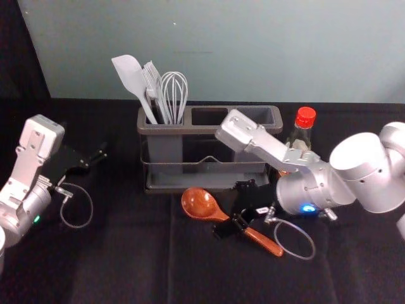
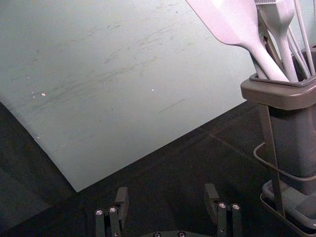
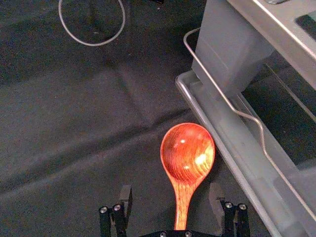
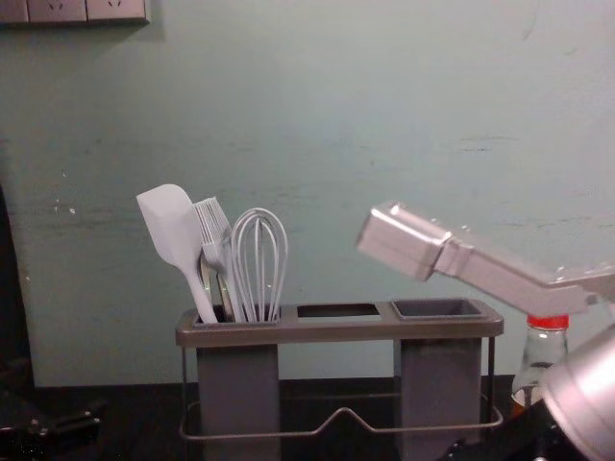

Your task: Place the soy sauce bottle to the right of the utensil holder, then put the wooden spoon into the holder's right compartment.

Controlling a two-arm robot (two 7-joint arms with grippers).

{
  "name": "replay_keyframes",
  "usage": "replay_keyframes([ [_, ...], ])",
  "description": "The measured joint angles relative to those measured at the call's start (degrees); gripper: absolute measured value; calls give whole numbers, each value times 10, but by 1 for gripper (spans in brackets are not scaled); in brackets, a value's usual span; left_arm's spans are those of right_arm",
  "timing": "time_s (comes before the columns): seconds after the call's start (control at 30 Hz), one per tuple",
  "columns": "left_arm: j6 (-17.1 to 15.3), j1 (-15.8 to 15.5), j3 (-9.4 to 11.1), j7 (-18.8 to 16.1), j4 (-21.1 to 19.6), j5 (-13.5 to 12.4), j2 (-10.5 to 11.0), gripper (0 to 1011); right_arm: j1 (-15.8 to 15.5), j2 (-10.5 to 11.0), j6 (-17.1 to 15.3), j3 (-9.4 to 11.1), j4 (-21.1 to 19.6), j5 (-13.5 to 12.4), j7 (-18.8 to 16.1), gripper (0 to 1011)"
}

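The wooden spoon [image 1: 200,204] lies on the black cloth in front of the utensil holder [image 1: 205,128]. My right gripper [image 1: 231,214] is open over its handle; in the right wrist view the spoon [image 3: 187,153] runs between the spread fingers of that gripper [image 3: 171,197], bowl beyond them. The soy sauce bottle [image 1: 302,133] stands upright to the holder's right, its red cap [image 4: 549,323] showing behind my right arm in the chest view. The right compartment [image 4: 439,308] holds nothing visible. My left gripper [image 1: 95,158] is idle left of the holder, open in its wrist view [image 2: 166,198].
A white spatula [image 4: 171,230], a brush and a whisk [image 4: 259,264] stand in the holder's left compartment. A plain wall [image 1: 221,50] rises behind the table. The holder's front wire rail [image 3: 232,106] and base tray edge run close beside the spoon bowl.
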State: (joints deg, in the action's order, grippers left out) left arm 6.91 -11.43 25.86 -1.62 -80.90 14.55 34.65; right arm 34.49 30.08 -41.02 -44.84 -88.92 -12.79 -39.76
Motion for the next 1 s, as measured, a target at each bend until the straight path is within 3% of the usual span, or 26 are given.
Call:
replay_keyframes([
  [0.5, 0, 0, 0, 0, 0, 0, 0, 1005, 17, -50, 13, -15, 67, 10, 10, 1002],
  [1.0, 0, 0, 0, 0, 0, 0, 0, 1005, 18, -74, 25, -8, 99, 19, 24, 1002],
])
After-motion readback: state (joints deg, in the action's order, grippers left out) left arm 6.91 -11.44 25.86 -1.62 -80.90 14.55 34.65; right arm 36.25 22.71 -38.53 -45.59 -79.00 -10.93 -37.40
